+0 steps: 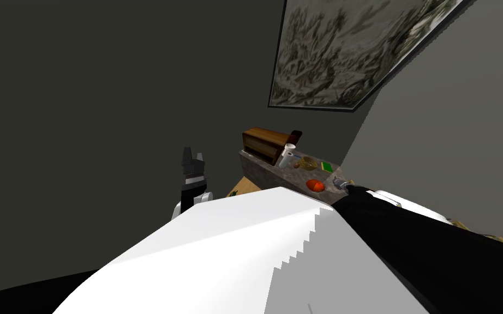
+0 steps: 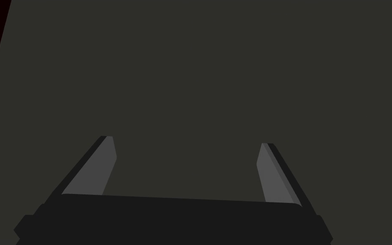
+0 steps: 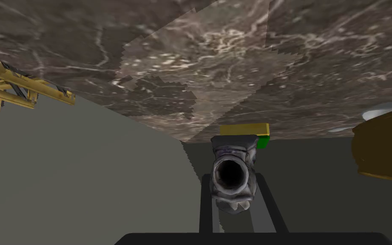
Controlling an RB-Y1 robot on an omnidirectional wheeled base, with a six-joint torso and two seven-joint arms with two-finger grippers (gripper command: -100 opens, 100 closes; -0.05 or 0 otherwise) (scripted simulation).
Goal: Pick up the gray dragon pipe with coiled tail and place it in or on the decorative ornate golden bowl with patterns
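The grey dragon pipe (image 3: 232,176) sits between my right gripper's (image 3: 233,187) fingers (image 3: 268,208), its open dark mouth facing the camera; the gripper is shut on it. In the head view the pipe (image 1: 339,182) is at the near right corner of the marble counter (image 1: 294,177), at the tip of my right gripper (image 1: 345,186). The golden bowl (image 1: 306,162) stands farther along the counter, and its dark gold side (image 3: 384,146) lies off to one side of the pipe. My left gripper (image 1: 193,162) hangs left of the counter, open (image 2: 186,149) and facing a dark wall.
On the counter stand a wooden box (image 1: 264,143), a white cup (image 1: 287,154), a green and yellow block (image 1: 327,166) (image 3: 246,132) just beyond the pipe, and a red object (image 1: 315,185). A yellow frame (image 3: 21,87) shows past the counter's edge.
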